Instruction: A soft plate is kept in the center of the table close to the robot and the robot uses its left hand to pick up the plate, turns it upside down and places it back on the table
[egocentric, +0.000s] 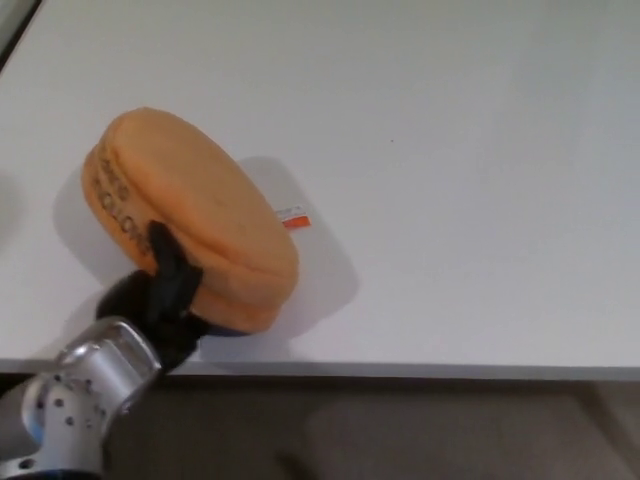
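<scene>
The left robot hand grips the orange soft plate at its 7 o'clock edge, holding it tilted over the white desk

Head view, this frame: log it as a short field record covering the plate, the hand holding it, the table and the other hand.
plate: orange soft plate, tilted, black lettering on its rim, small tag at its far side
left hand: black left hand, fingers closed over the plate's near rim
table: white table, plate held over its near left part
contact with table: cannot tell whether the plate's lower edge touches
right hand: not in view
</scene>
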